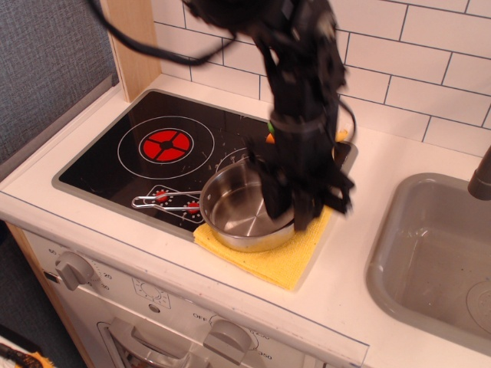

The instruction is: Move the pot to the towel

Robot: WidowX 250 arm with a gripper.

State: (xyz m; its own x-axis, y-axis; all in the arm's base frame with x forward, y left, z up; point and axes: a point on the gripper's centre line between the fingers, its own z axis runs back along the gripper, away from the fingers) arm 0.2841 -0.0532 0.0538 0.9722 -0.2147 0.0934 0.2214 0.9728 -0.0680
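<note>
1. The pot (244, 208) is small, round, shallow and shiny steel. It sits on the yellow towel (285, 251), its thin wire handle (163, 202) reaching left over the black cooktop (153, 157).
2. My claw (295, 207) is at the pot's right rim, blurred; I cannot tell whether it is closed.
3. An orange-and-green object (270, 133) peeks from behind my arm. The grey sink (430, 261) lies well to the right.

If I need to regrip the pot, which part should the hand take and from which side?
Probably the pot's right rim wall, from above, one finger inside. The open top faces up and the rim is thin. The hand already hovers there, blurred. The wire handle, lying flat over the stove, offers little to pinch.
</note>
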